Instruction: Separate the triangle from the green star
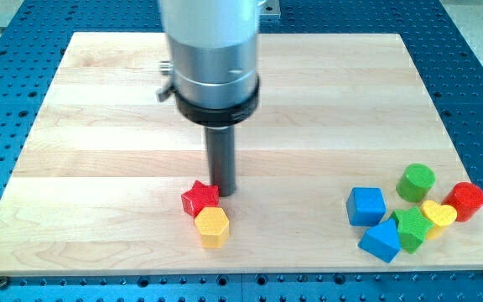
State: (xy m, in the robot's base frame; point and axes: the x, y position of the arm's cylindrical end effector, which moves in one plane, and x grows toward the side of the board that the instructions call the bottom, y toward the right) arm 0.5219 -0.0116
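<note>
My tip [225, 194] is resting on the bench [99, 151] just at the upper right edge of the red star [199, 198], touching it or very nearly so; contact cannot be confirmed. The tool is a plain dark rod hanging from a wide silver cylinder [212, 50] with a black collar, so it has no jaws to spread or press together, and it is pinching nothing. Directly below and slightly left of my tip, the yellow hexagon [212, 226] is sitting against the lower side of the red star, the two touching. Everything else is lying well apart from my tip, far toward the view's right and a little lower. There, the blue cube [366, 205] is sitting nearest to my tip. Below and right of it, the blue triangle [381, 240] is lying pressed against the left side of the green star [410, 227], so the task's pair is sitting together. The yellow heart [439, 215] is touching the green star's right side. The green cylinder [415, 181] is standing above the green star, close to it, and the red cylinder [465, 200] is standing just right of the yellow heart, farthest from my tip. Around the bench, a blue perforated surface [476, 84] is showing on all sides.
</note>
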